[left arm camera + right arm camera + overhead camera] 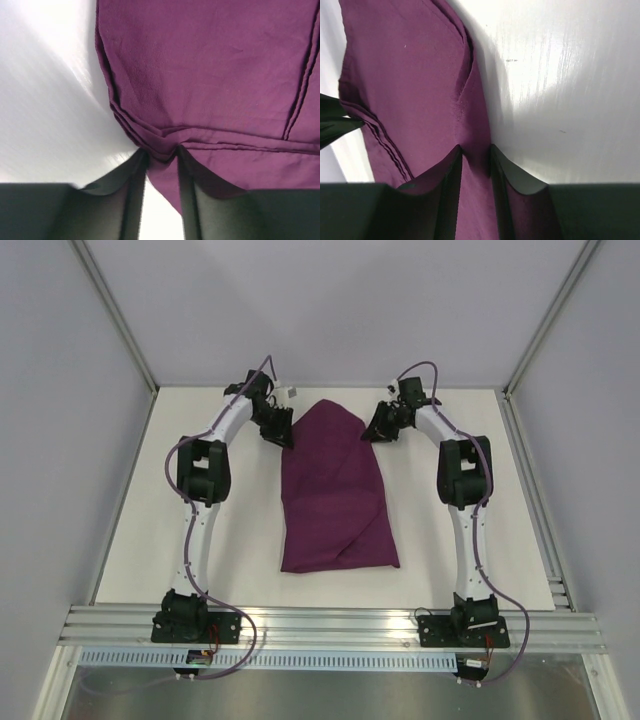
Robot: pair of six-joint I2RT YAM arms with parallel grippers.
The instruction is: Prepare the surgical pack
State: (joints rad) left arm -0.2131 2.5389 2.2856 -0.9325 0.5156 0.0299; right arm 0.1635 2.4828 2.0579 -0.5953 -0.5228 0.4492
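The surgical pack shows only as a dark purple cloth (335, 490) lying lengthwise on the white table, narrowing to a rounded far end; whatever it covers is hidden. My left gripper (284, 433) is at the far left edge of the cloth. In the left wrist view, bunched folds of the cloth (210, 75) are pinched between the tips of the left gripper (161, 152). My right gripper (376, 428) is at the far right edge. In the right wrist view the right gripper (476, 150) is closed over the cloth's (415, 85) folded edge.
A small white block is mounted on the left wrist. Grey walls and aluminium posts enclose the back and sides. A ribbed metal rail (330, 625) carrying both arm bases runs along the near edge.
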